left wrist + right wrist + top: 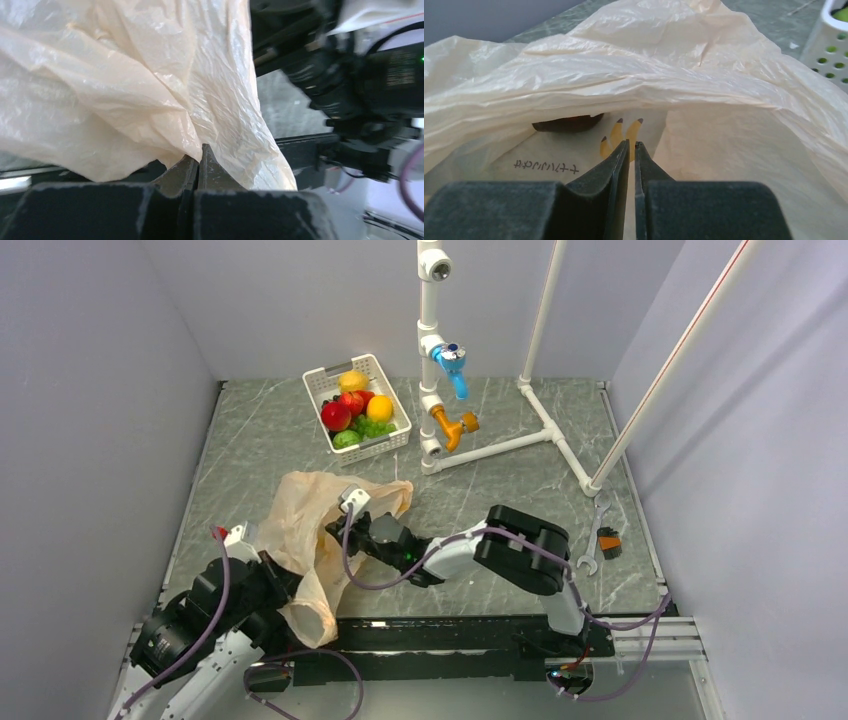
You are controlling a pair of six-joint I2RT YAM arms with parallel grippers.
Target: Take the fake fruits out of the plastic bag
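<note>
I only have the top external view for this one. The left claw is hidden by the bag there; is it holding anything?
Observer: Yes. The left wrist view shows the left claw shut on a fold of the plastic bag.
Operator: Any fruit inside? From above I see only plastic.
Observer: The right wrist view looks into the bag's mouth, and a dark maroon fruit lies at the back.
Operator: And the right claw?
Observer: The right claw points into that opening, closed to a sliver, with nothing visible in it.
</note>
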